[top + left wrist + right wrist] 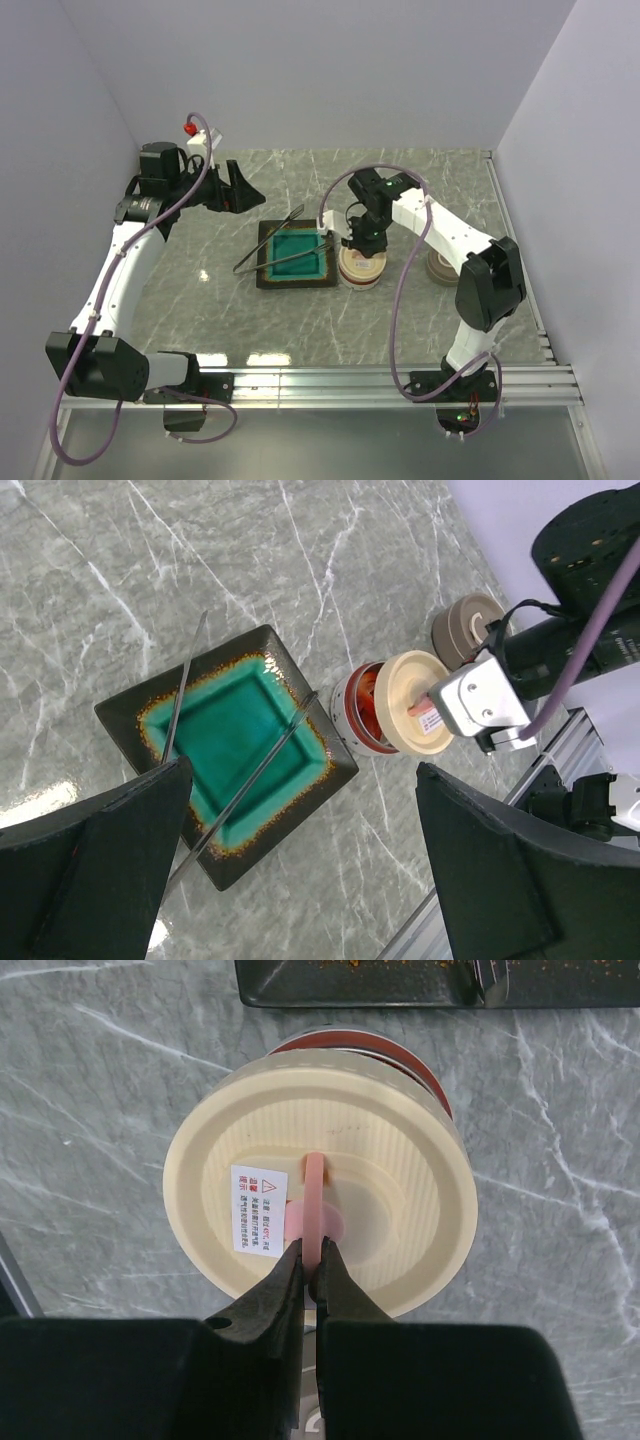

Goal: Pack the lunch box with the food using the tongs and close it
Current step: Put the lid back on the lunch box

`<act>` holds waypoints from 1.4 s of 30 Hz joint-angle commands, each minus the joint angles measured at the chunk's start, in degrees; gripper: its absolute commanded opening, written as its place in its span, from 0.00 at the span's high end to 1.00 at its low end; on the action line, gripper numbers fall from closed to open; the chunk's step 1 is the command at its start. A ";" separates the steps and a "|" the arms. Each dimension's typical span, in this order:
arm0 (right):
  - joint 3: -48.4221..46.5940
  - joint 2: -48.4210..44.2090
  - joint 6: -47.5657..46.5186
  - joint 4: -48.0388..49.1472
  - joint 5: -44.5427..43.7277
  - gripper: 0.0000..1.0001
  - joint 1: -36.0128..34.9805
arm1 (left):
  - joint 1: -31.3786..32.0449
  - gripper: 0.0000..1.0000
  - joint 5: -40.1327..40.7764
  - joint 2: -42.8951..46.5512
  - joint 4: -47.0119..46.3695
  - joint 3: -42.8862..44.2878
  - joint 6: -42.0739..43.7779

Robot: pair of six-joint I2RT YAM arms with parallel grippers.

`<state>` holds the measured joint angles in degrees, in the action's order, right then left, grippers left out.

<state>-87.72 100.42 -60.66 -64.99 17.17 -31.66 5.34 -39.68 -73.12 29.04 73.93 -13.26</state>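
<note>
The right gripper (312,1250) has its fingers clenched on the pink tab (313,1195) of the cream round lid (330,1120), holding the lid over the round lunch box (350,718), which stands on the marble worktop (450,190) just right of the square teal tray (118,712). Red-orange food (368,695) shows inside the box; which pieces they are cannot be told. The silver tongs (255,769) lie across the tray, their joined end sticking off its left edge. The left gripper (228,190) hangs at the far left with its fingers spread wide, grasping nothing. A brown round container (440,268) sits further right.
</note>
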 commanded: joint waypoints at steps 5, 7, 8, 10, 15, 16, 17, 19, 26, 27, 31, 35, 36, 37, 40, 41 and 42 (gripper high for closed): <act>1.68 1.62 -2.53 3.11 -0.73 1.00 -0.77 | -0.60 0.00 -2.24 1.67 -2.58 -0.72 -1.42; 2.38 1.88 -3.40 3.47 -1.43 1.00 -0.77 | -0.86 0.00 -2.50 1.93 -2.76 -1.24 -1.86; 2.47 2.06 -3.67 3.73 -1.44 1.00 -0.86 | -0.86 0.01 -2.68 2.28 -2.93 -1.42 -1.86; 2.29 2.58 -4.28 3.47 -1.44 1.00 -0.68 | -1.12 0.01 -2.86 2.55 -2.93 -1.86 -1.77; 1.68 3.46 -5.34 2.77 -0.82 1.00 -0.77 | -1.39 0.01 -4.00 2.90 -4.25 -3.18 -3.00; 1.50 3.73 -5.43 2.68 -0.91 1.00 -0.86 | -1.39 0.01 -4.17 2.72 -4.43 -3.18 -3.09; 1.24 3.82 -5.60 2.24 -1.00 1.00 -0.77 | -1.39 0.01 -4.35 2.64 -4.43 -3.18 -3.18; 0.80 4.43 -5.78 1.89 -1.00 1.00 -0.51 | -1.48 0.01 -4.44 2.63 -4.43 -3.09 -3.18; -0.69 5.66 -6.57 1.01 -1.09 1.00 -0.16 | -1.48 0.01 -4.79 2.81 -4.60 -3.88 -3.27; -1.04 6.01 -6.57 0.83 -1.00 1.00 -0.07 | -1.48 0.00 -4.88 2.81 -4.60 -3.88 -3.27; -3.06 6.28 -7.01 -0.75 0.67 1.00 0.63 | -1.48 0.01 -5.23 2.72 -4.78 -4.06 -3.36; -5.00 6.28 -7.28 -2.77 2.34 1.00 0.90 | -1.48 0.00 -5.32 2.19 -4.78 -3.88 -3.35; -5.18 6.45 -7.36 -3.12 2.52 1.00 0.99 | -1.48 0.01 -5.41 2.11 -4.87 -3.88 -3.44; -5.44 6.37 -7.54 -3.47 2.69 1.00 1.16 | -1.48 0.01 -5.49 1.93 -4.95 -3.88 -3.44; -5.44 6.80 -7.28 -3.04 1.99 1.00 1.34 | -1.48 0.01 -5.67 1.58 -5.22 -3.97 -3.62; -5.18 7.07 -7.36 -2.77 1.64 1.00 1.42 | -1.48 0.01 -5.67 1.49 -5.31 -3.88 -3.71; -5.00 7.33 -7.45 -2.60 1.38 1.00 1.51 | -1.48 0.01 -5.76 1.40 -5.31 -3.88 -3.71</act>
<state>-90.87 106.56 -67.05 -66.32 18.48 -30.76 4.14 -43.79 -72.14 25.96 69.84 -16.27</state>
